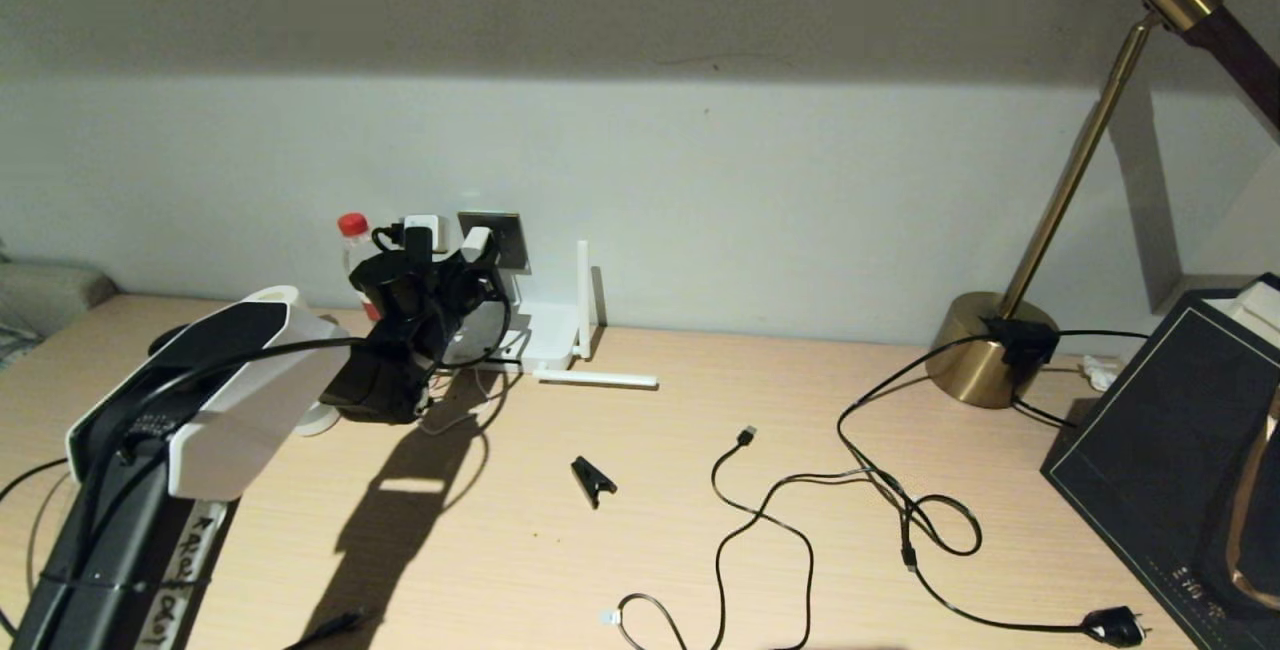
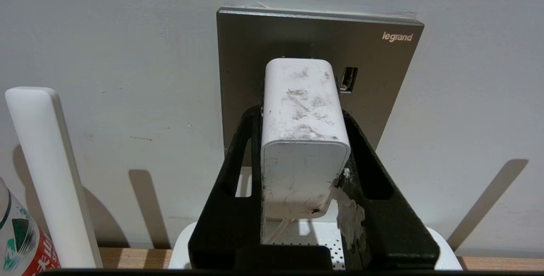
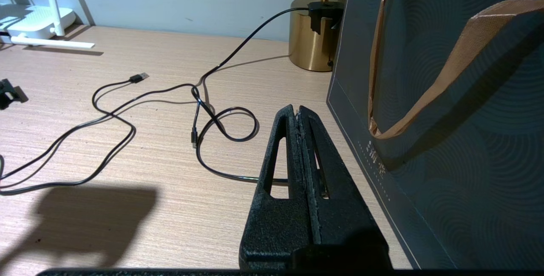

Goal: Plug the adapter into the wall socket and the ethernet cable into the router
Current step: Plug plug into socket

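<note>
Upper left of centre in the head view, the left gripper (image 1: 470, 265) reaches to the wall, its black fingers (image 2: 238, 182) clamped on either side of the adapter (image 2: 302, 140). That scuffed white block points its long axis straight at the wall socket (image 2: 382, 76), a brushed grey metal plate; its far end sits against the plate, though I cannot tell whether the prongs are fully home. To my eye the coming move turns on a straight push along that axis.

Below the socket lies the router (image 1: 545, 335), smooth white plastic, with stick antennas upright and flat on the pale wood-grain worktop (image 1: 700, 530).

The right gripper (image 3: 299, 112), fingers pressed together on nothing, idles near a dark gift bag (image 3: 446, 161), well apart from the socket, so the left arm is the nearer.
</note>
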Motion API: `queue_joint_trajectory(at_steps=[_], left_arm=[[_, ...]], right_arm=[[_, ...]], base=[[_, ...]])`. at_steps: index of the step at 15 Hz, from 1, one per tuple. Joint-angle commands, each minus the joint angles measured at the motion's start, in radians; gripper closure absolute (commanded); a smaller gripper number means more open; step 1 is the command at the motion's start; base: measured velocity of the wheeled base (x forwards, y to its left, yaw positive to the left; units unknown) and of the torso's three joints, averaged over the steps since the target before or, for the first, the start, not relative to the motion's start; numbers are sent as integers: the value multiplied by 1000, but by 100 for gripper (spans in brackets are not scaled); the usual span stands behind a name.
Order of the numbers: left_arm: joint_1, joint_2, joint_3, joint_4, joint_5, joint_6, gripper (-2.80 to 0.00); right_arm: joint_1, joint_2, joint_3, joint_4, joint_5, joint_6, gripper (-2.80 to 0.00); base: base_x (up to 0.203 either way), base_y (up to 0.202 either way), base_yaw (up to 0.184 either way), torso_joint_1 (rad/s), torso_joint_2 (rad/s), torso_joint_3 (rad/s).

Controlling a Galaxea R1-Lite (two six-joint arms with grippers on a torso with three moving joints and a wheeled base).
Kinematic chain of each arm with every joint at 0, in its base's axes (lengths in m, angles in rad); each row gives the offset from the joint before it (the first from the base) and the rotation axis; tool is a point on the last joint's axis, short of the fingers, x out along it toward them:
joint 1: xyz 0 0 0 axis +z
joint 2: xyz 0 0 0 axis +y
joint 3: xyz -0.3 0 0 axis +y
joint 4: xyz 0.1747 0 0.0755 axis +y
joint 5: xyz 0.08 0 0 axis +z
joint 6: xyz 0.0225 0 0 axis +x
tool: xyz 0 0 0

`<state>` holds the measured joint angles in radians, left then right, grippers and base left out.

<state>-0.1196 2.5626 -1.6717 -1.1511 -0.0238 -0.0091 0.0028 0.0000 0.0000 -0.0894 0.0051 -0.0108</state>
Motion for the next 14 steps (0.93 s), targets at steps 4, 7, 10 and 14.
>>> queue_joint_trajectory(at_steps=[4,7,10,14], left_arm=[[-2,-10,-2,5,1,0,0],[0,-15,-2,10,1,0,0],[1,-16,-2,19,1,0,0],[1,-24,-10,44,2,1,0]], right_arm=[[0,2,35,-1,1,0,0],[0,2,35,-1,1,0,0],[0,2,35,-1,1,0,0],[0,2,35,-1,1,0,0]], base=[[0,0,0,0,0,0],[0,0,0,0,0,0],[0,0,0,0,0,0],[0,0,0,0,0,0]])
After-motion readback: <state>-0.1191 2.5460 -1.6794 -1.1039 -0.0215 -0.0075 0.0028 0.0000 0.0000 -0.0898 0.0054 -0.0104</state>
